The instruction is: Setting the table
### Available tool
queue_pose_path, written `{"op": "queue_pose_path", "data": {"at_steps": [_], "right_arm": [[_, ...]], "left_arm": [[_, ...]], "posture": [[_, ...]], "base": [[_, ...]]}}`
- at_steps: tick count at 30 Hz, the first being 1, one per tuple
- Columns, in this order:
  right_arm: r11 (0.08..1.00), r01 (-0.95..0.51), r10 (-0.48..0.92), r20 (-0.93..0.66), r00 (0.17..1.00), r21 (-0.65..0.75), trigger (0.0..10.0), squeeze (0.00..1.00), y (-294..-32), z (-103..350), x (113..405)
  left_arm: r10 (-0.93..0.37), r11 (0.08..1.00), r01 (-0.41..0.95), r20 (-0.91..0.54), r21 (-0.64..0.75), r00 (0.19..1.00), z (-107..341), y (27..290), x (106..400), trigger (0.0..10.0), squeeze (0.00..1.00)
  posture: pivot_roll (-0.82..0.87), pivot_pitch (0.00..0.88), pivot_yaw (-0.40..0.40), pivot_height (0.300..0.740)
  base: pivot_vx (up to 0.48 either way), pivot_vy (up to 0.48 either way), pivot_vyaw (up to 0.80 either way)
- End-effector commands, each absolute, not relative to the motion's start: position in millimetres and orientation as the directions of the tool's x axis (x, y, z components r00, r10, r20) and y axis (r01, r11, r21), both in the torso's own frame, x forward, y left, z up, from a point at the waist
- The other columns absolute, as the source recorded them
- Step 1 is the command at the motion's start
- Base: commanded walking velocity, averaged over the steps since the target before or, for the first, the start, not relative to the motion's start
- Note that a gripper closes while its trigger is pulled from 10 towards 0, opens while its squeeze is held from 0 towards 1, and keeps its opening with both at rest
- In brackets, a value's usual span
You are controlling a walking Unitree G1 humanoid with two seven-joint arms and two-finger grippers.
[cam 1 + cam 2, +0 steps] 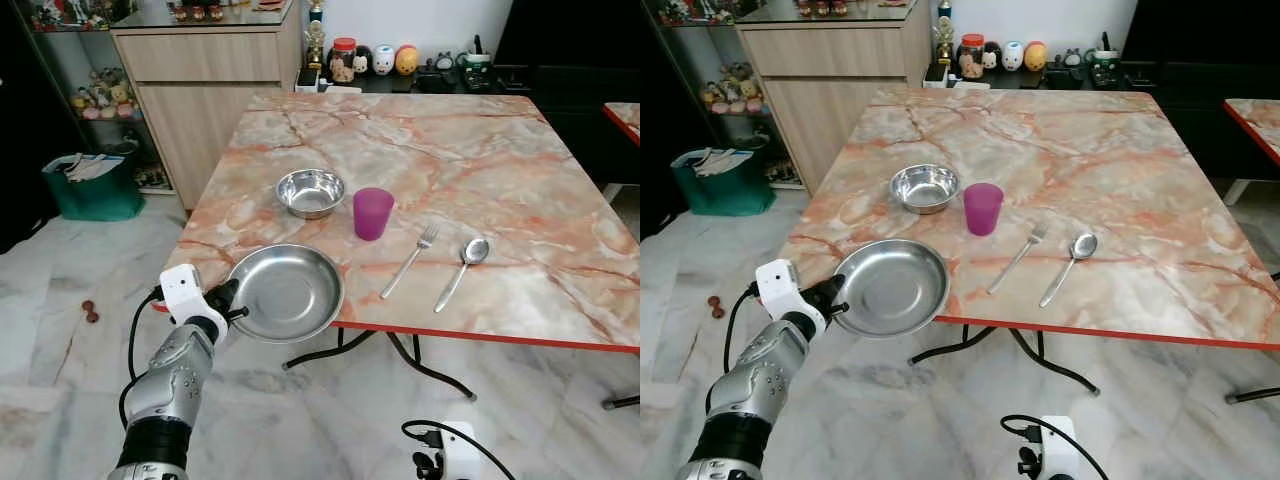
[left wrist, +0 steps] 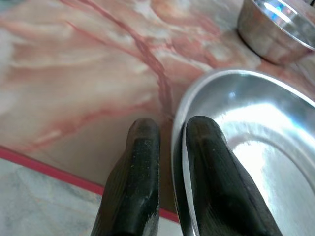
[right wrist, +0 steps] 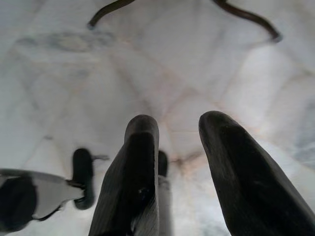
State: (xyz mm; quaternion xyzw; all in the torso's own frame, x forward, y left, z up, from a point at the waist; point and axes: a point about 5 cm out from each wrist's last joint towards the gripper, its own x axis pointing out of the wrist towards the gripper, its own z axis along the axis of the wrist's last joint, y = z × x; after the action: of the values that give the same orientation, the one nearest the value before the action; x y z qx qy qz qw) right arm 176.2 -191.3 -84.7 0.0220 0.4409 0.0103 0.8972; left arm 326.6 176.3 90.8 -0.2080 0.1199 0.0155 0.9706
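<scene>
The plate (image 1: 290, 291) is a round, shallow dish of polished steel with a broad flat well and a low raised rim. It sits at the near left corner of the table (image 1: 520, 180), its near edge overhanging the red-trimmed table edge. The left gripper (image 2: 170, 147) straddles the plate's left rim: one black finger lies over the rim on the inside of the dish, the other under it, spread apart around the thin metal. The fingers (image 2: 140, 167) are matte black with a fine grainy texture and rounded tips.

Just behind the plate stands a small steel bowl (image 1: 310, 191), round, deeper and mirror-bright. Beside the bowl on its right is a purple cup (image 1: 372, 213), translucent plastic, tapered, upright. Right of the cup lie a steel fork (image 1: 411, 260) and a steel spoon (image 1: 462, 270), side by side, apart from each other, handles toward the near edge. The tabletop is smooth, glossy stone-pattern in pink, orange and cream veining.

The right gripper (image 3: 179, 162) hangs low over the pale marbled floor tiles (image 1: 300, 420), its two fingers spread with nothing between them.

Beyond the table stand a wood-veneer cabinet (image 1: 205, 80) and a green bag (image 1: 95, 190) on the floor.
</scene>
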Motion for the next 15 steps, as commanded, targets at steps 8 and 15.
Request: {"op": "queue_pose_path", "data": {"at_steps": [8,15], "right_arm": [[0.998,-0.02,0.055,-0.782,0.621,0.054,10.0,0.0,-164,-83,186],[0.998,-0.029,0.062,-0.781,0.621,0.056,10.0,0.0,-153,-83,189]], "left_arm": [[0.002,0.903,-0.092,-0.211,-0.419,0.977,102,175,332,10.0,1.0],[-0.02,0.965,-0.033,-0.199,-0.262,0.98,115,178,332,10.0,0.0]], "posture": [[0.0,0.0,-0.001,0.74],[0.01,0.0,-0.002,0.74]], "base": [[0.0,0.0,0.0],[0.0,0.0,0.0]]}}
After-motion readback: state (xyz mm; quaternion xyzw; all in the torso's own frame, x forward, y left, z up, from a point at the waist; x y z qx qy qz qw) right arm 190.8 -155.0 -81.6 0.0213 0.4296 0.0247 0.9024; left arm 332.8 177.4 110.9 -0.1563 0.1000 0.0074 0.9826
